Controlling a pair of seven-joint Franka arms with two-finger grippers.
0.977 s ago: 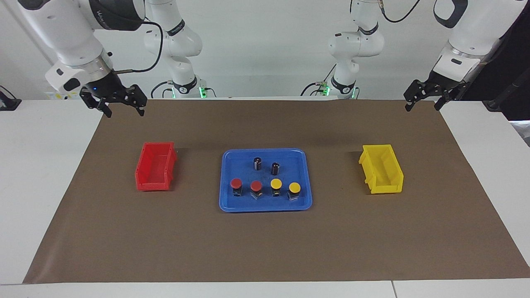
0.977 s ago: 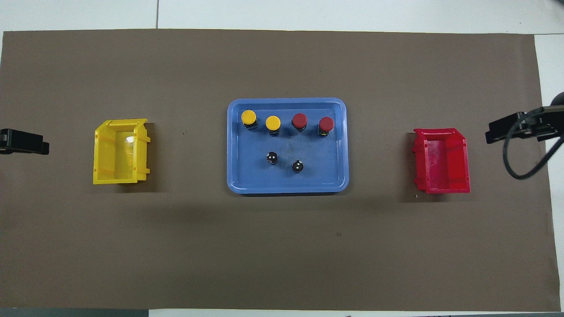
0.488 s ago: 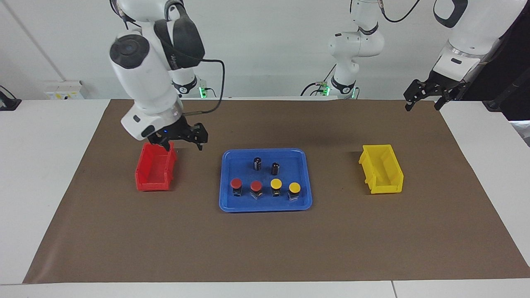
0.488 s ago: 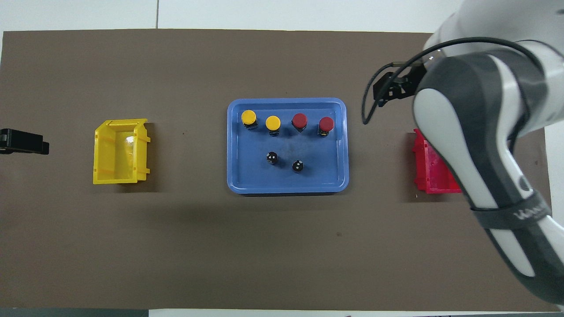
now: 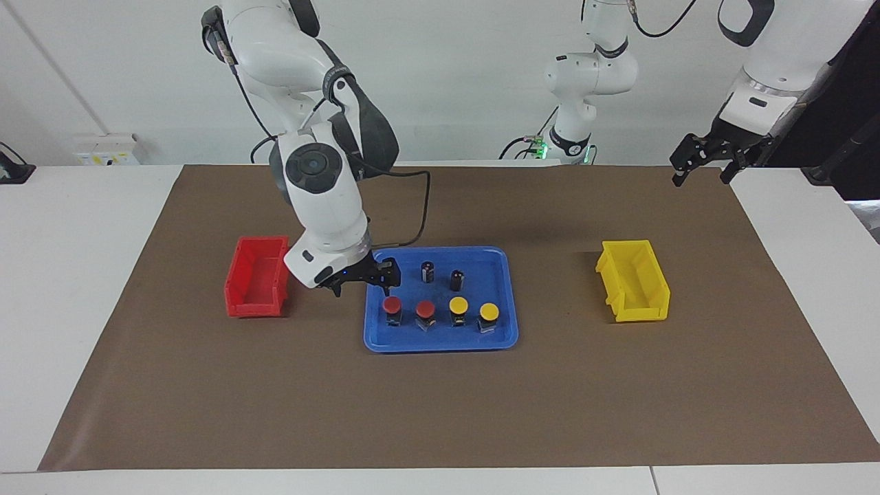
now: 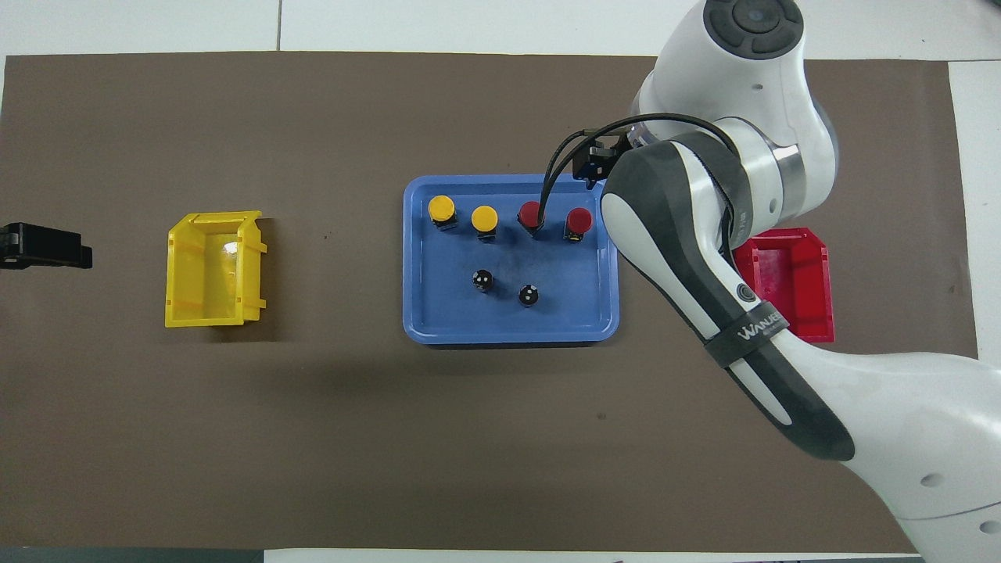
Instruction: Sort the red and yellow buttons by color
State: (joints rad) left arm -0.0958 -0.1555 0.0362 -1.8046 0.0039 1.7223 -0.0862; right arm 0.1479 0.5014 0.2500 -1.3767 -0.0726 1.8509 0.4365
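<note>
Swinging in from desk edge, right pincer (image 5: 363, 280) now hovers, released, over blue plastic tray (image 5: 507, 330) beside round-capped red button (image 5: 392, 305); first pick looks imminent. Left pincer (image 5: 702, 163) waits, released.

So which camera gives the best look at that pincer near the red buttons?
The facing view: the right pincer shows open, over the blue tray's edge. In the overhead view the arm's own body hides nearly all of it.

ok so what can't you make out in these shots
- right end effector: overhead view, mostly hidden under its own arm
- red bin: overhead view, part covered by that arm
- left end effector: overhead view, cut off by the frame edge
</note>
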